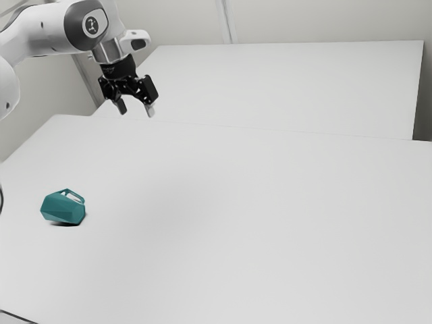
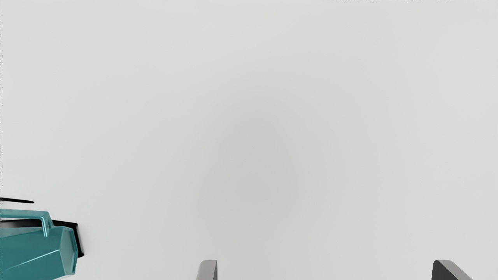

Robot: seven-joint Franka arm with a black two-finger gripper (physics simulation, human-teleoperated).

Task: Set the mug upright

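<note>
High above the table, the gripper point(image 1: 136, 112) hangs open at the exterior view's upper left, with nothing between its fingers. A teal faceted mug point(image 1: 63, 208) lies on its side near the exterior view's left edge, its handle pointing up and toward the exterior view's right. In the wrist view the gripper point(image 2: 324, 270) has its two fingertips wide apart. The mug point(image 2: 37, 251) is partly cut off there, off to one side of the fingers and well apart from them, with its handle and one end visible.
A broad white table point(image 1: 236, 223) lies under the arm. Behind it stands another white surface point(image 1: 290, 88), with pale walls around. A dark thin line point(image 1: 17, 316) crosses the exterior view's lower left corner.
</note>
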